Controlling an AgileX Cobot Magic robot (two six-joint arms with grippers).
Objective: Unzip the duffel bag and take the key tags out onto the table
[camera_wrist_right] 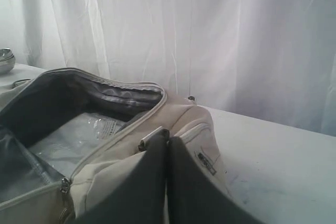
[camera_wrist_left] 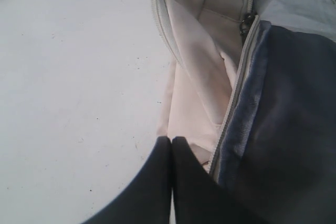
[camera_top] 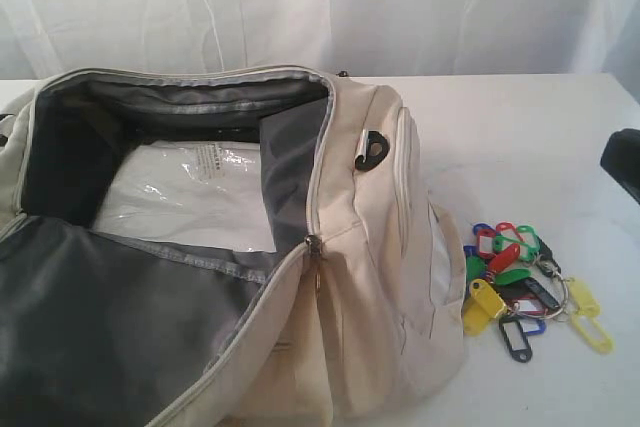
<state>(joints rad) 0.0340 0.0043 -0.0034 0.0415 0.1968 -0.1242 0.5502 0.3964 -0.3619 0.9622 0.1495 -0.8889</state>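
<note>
You see the duffel bag (camera_top: 370, 277) unzipped, wide open on the table (camera_top: 520, 147); key tags (camera_top: 520, 282) lie on the tabletop just beside it. L gripper (camera_wrist_left: 171, 140) is nearly shut, most likely on the bag's fabric; R gripper (camera_wrist_right: 168, 132) is clenched tight, nothing held.

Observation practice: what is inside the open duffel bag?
Grey lining and a white packet in clear plastic show inside the duffel bag. Anything under the packet is hidden.

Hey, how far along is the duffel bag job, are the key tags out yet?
Done: the cream fabric duffel bag is unzipped wide, and the bunch of coloured plastic key tags lies on the white table beside it. In hand: most likely the bag's fabric, in the left fingers; the right fingers are shut and empty. Left: apparently nothing.
</note>
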